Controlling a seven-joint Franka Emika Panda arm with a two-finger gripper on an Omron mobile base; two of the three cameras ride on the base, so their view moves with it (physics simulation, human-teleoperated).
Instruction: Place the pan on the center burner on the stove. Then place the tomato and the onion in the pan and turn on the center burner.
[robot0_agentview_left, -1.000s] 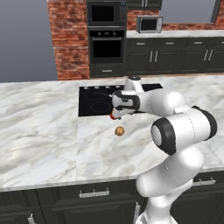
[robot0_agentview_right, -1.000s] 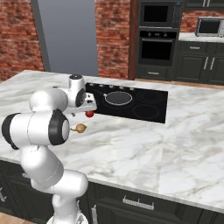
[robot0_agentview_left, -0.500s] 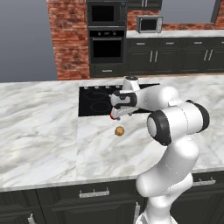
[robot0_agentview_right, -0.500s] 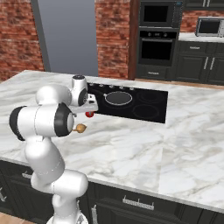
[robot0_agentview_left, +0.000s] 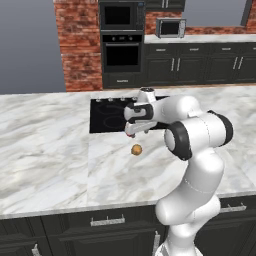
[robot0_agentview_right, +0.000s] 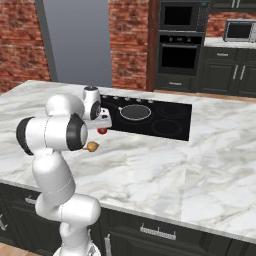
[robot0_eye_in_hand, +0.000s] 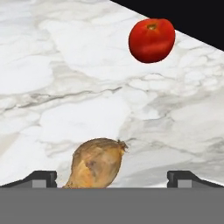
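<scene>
Two pieces of produce lie on the marble ahead of the hand: nearest is the onion (robot0_eye_in_hand: 96, 163), between the wide-open, empty gripper (robot0_eye_in_hand: 112, 179), and beyond it the tomato (robot0_eye_in_hand: 151, 40) by the edge of the stove (robot0_agentview_right: 175, 125). Over the last second the arm has folded closer in while both stayed put. Farther off, the pan (robot0_agentview_right: 135, 112) already sits on the center burner (robot0_agentview_left: 111, 108), so picking up the onion looks next.
</scene>
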